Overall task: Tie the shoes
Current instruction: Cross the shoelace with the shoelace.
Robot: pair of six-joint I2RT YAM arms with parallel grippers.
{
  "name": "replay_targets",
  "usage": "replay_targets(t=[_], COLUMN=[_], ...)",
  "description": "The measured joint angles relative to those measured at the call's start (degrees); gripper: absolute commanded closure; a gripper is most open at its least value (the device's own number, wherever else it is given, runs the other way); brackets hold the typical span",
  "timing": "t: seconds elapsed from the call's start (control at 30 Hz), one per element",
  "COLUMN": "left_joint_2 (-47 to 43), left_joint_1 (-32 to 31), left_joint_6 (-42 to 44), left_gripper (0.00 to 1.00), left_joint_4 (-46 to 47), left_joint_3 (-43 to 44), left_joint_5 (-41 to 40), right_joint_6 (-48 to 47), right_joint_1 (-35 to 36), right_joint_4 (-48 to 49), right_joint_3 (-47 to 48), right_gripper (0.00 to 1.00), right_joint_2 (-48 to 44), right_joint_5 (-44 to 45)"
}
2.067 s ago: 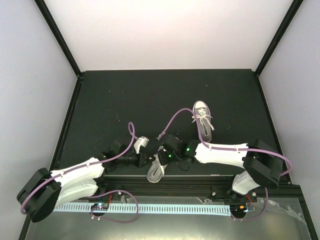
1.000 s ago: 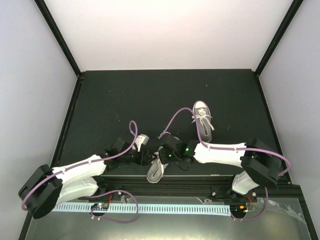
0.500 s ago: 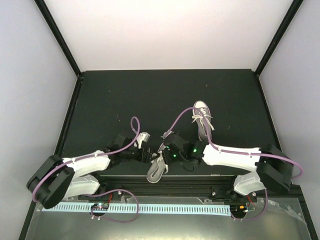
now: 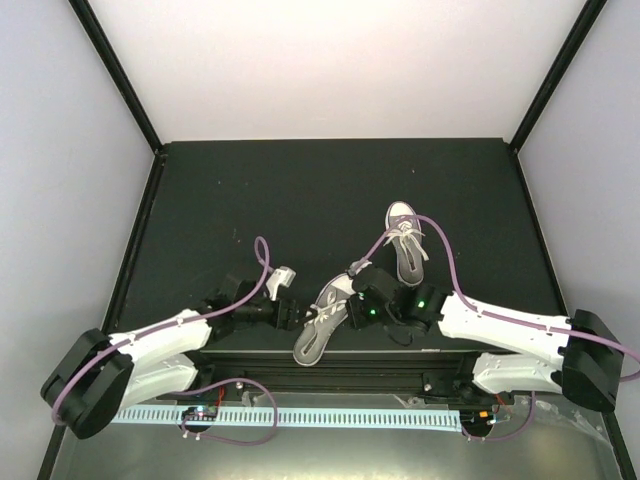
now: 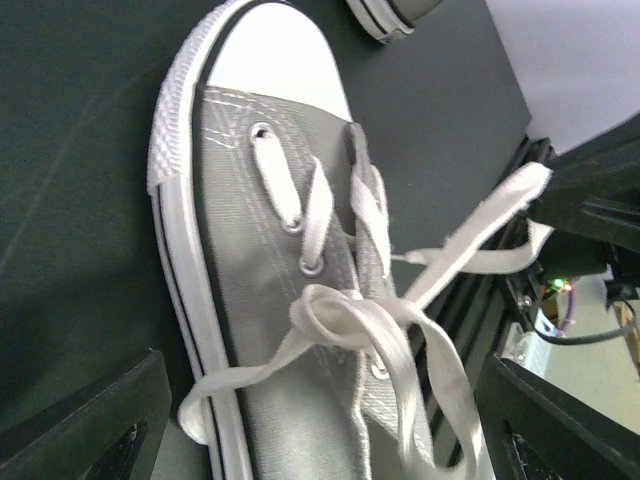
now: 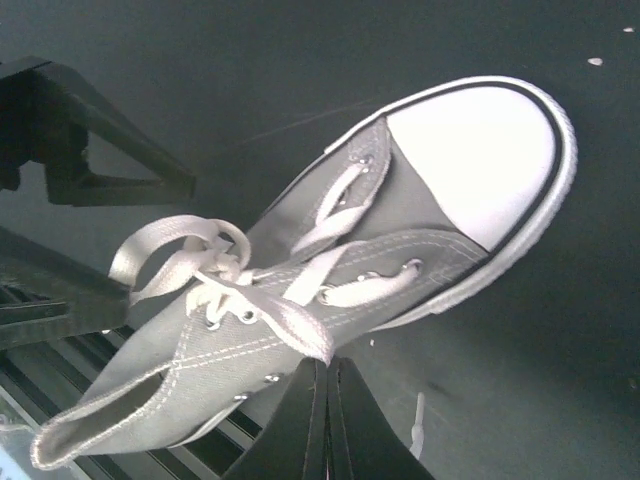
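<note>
Two grey canvas shoes lie on the black table. The near shoe (image 4: 318,330) (image 5: 260,230) (image 6: 400,215) lies by the front rail, toe pointing away, with a loose knot of white lace (image 5: 340,310) over its tongue. My left gripper (image 4: 296,312) (image 5: 320,385) is open, its fingers (image 5: 95,425) wide on either side of that knot and holding nothing. My right gripper (image 4: 345,303) (image 6: 325,365) is shut on a lace loop (image 6: 290,325) pulled across the shoe's side. The far shoe (image 4: 405,243) lies beyond the right arm, laces loose.
A black rail (image 4: 330,362) runs along the table's near edge, just behind the near shoe's heel. A white slotted strip (image 4: 330,415) lies below it. Purple cables (image 4: 262,262) arch over both arms. A loose lace tip (image 6: 418,420) rests on the table.
My left gripper's jaws have spread wide. The right arm has swung out to the right and its gripper has shifted right, drawing the lace. More of the near shoe shows.
</note>
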Motion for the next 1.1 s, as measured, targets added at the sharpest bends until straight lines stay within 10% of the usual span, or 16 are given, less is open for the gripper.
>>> replay_targets(t=[0.33, 0.53, 1.1], left_joint_2=[-6.27, -10.88, 1.40], left_joint_1=[0.02, 0.02, -1.14], left_joint_6=[0.42, -0.46, 3.96], left_gripper=[0.14, 0.44, 0.61], left_joint_4=[-0.15, 1.86, 8.22], left_joint_3=[-1.44, -6.21, -8.33], left_joint_5=[3.08, -0.04, -4.07], right_joint_6=[0.00, 0.04, 0.04], right_joint_1=[-0.83, -1.55, -2.89], right_joint_4=[-1.05, -1.09, 0.48], right_joint_3=[-1.20, -1.44, -1.99], right_gripper=[0.98, 0.98, 0.98], right_joint_2=[-2.03, -3.32, -3.43], right_joint_5=[-0.17, -0.15, -1.57])
